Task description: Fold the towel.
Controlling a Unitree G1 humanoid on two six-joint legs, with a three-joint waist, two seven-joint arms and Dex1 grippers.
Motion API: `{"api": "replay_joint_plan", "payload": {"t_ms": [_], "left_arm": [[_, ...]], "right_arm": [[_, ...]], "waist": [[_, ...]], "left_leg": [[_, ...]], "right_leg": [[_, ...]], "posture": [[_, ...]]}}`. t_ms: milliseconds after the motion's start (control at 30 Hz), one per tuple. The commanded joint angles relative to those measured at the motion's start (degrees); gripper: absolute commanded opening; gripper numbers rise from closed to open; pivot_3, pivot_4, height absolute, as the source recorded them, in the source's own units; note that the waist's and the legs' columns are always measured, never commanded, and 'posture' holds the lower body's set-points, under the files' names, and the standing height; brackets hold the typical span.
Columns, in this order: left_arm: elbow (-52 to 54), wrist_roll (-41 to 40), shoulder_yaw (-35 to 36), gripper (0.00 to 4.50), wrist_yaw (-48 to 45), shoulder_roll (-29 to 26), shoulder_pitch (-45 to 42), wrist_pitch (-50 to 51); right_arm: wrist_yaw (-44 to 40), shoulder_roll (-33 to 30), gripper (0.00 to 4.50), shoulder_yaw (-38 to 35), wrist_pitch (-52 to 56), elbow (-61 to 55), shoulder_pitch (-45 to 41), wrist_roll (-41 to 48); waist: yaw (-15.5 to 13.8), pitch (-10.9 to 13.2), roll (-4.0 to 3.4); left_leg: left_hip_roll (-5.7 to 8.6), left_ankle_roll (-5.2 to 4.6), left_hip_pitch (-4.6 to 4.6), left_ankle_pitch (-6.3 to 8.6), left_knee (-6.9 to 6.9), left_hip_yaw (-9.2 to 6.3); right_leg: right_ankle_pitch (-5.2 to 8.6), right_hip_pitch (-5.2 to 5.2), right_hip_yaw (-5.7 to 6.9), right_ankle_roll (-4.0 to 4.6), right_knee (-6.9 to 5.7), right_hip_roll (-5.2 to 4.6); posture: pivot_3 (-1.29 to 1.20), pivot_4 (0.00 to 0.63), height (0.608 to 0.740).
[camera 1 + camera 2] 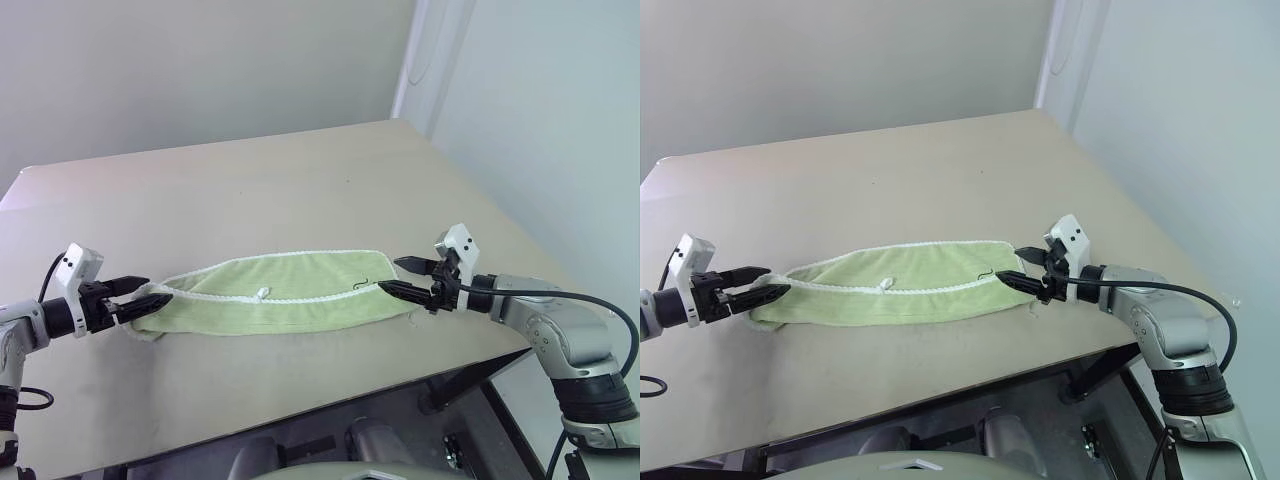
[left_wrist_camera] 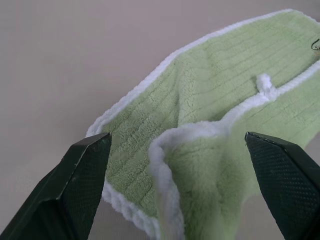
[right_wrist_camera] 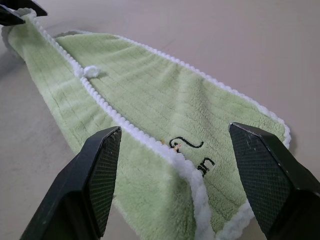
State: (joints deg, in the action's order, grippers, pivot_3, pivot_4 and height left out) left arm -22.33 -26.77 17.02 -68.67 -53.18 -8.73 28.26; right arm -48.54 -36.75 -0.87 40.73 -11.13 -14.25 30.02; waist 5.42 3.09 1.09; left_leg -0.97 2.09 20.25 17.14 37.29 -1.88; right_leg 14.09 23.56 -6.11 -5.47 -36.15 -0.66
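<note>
The towel (image 1: 290, 290), light green with white stitched edging, lies on the table as a long strip doubled over lengthwise, its white loop tag (image 1: 262, 293) on the folded-over flap's edge, along the middle of the strip. My left gripper (image 1: 150, 292) stands open at the strip's left end, and the end's raised fold (image 2: 200, 165) sits between the fingers without touching them. At the strip's right end my right gripper (image 1: 392, 275) is open too, its fingers either side of the corner with the dark embroidered mark (image 3: 192, 150).
The beige table (image 1: 300, 180) runs back to a pale wall. Its front edge is a short way in front of the towel, and its right edge runs under my right arm. A dark frame (image 1: 460, 385) sits under the front right corner.
</note>
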Motion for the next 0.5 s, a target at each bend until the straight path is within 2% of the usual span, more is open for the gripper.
{"api": "replay_joint_plan", "payload": {"t_ms": [33, 133, 233, 500], "left_arm": [[-0.64, 0.23, 0.68, 4.50, -1.22, -1.91, -1.19, -0.12], [-0.20, 0.20, 0.48, 4.50, -1.90, -1.97, -0.77, 0.21], [0.10, -0.30, 0.64, 3.91, -2.56, -1.53, -0.48, 0.83], [0.50, -2.84, 2.14, 1.07, -4.61, -0.79, -0.04, 3.57]], "right_arm": [[0.41, -0.58, 3.58, -1.76, -0.46, -2.25, -0.35, 0.46], [0.52, -0.51, 3.58, -1.66, -0.61, -1.95, -0.60, 0.42], [0.64, -0.38, 3.63, -1.46, -0.72, -1.62, -0.97, 0.27], [0.34, -0.84, 3.63, -0.61, -1.07, -0.83, -1.20, -0.58]], "waist": [[0.01, 0.00, 0.00], [-0.01, 0.00, 0.00], [-0.02, 0.00, 0.00], [-0.01, 0.00, 0.00]], "left_leg": [[0.00, 0.00, 0.00, 0.00, 0.00, 0.00], [0.00, 0.00, 0.02, 0.00, -0.01, 0.00], [0.00, 0.00, 0.02, 0.00, -0.01, 0.00], [0.00, 0.00, 0.01, 0.00, -0.01, 0.00]], "right_leg": [[0.00, 0.00, 0.00, 0.00, 0.00, 0.00], [0.00, 0.01, 0.00, 0.00, 0.00, 0.00], [0.00, 0.01, 0.00, 0.00, 0.00, 0.00], [0.00, 0.00, 0.00, 0.00, -0.01, 0.00]], "posture": [[0.00, 0.000, 0.740], [0.00, 0.000, 0.740], [0.00, 0.000, 0.740], [0.00, 0.000, 0.740]]}}
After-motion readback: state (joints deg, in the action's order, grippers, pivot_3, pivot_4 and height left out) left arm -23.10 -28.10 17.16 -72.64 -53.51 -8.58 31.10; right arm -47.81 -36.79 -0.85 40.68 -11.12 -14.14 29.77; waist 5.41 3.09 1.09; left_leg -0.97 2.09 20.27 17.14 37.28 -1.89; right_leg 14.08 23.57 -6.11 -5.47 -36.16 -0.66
